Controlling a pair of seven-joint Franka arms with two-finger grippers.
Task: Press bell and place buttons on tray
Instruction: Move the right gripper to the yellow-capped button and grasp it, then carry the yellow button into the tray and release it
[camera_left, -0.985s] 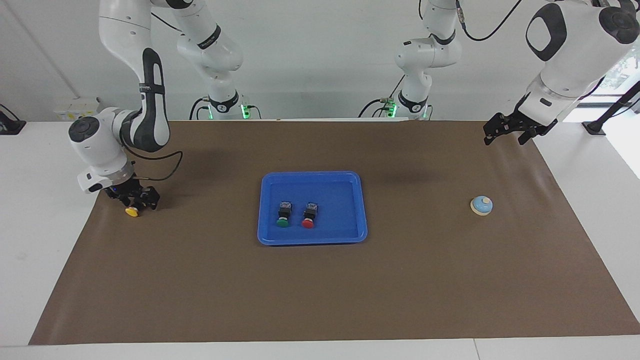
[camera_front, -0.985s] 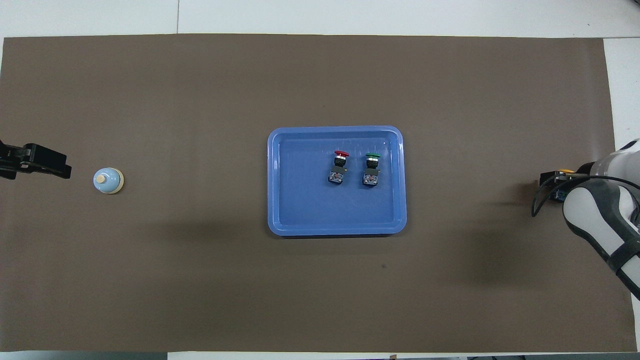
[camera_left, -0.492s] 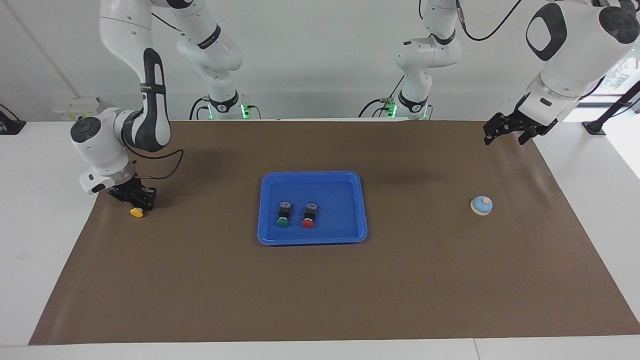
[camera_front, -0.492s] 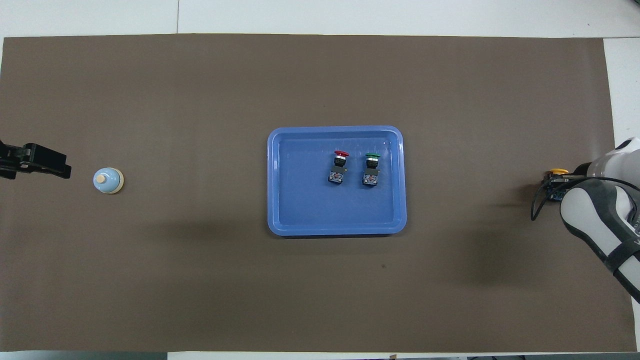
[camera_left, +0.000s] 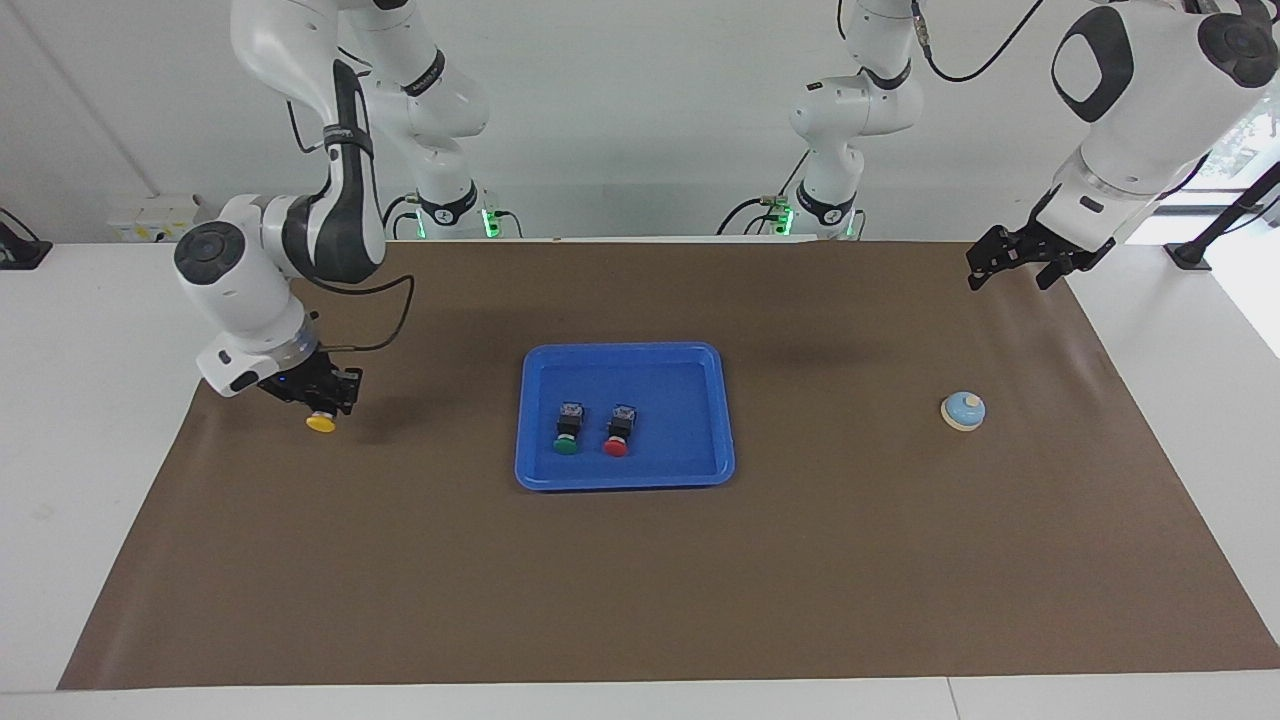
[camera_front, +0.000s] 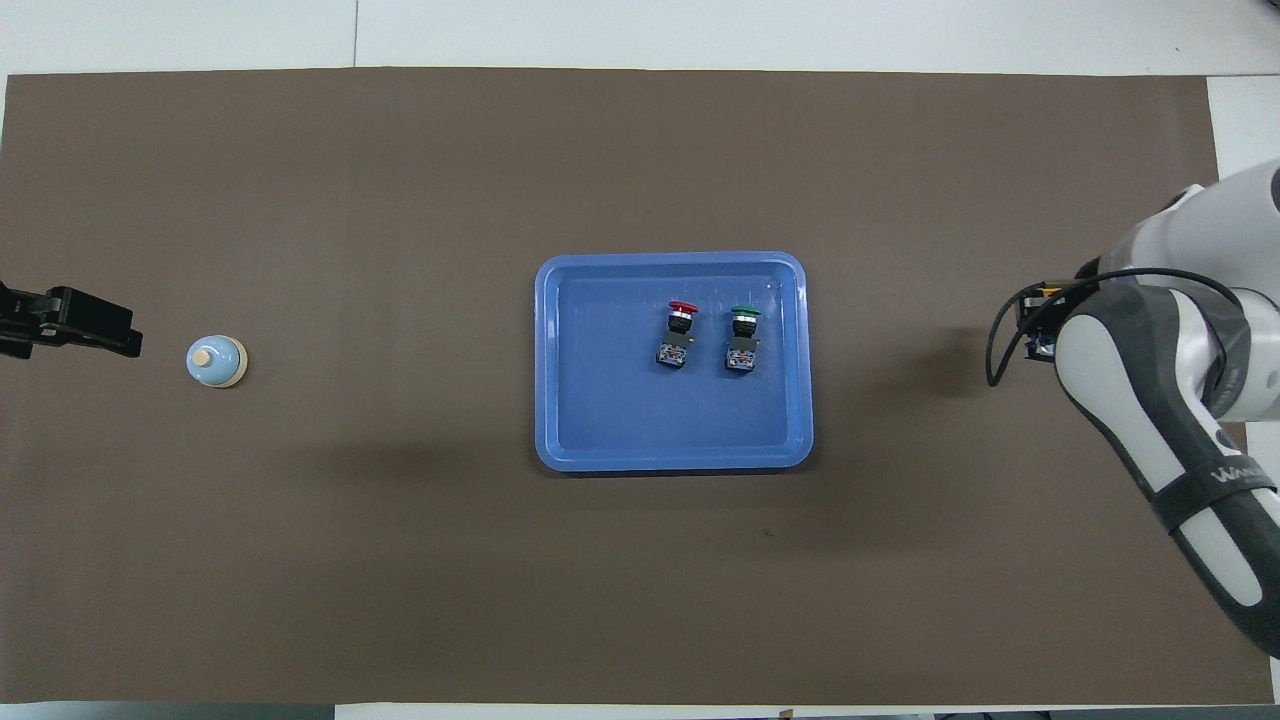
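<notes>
Right gripper pinches the yellow button above the desk, at nine o'clock from the tray holding the green button and red button. Left gripper waits, fingers spread, at three o'clock from the bell.

Lighting: bright, even, diffuse, from above; both views evenly exposed.

Window: strong daylight at the facing view's upper corner by the left arm, washed out to near white.

Shadows: soft, blurred patches on the brown mat. One dark patch lies on the mat just beside the right gripper fingers, toward the tray. A thin dark line edges the tray rim nearest the robots in the overhead view.

Glare: faint sheen on the tray floor and on the white arm shells.

Focus: sharp across both views; no motion blur.

Distortion: mat edges bow slightly in the overhead view.
</notes>
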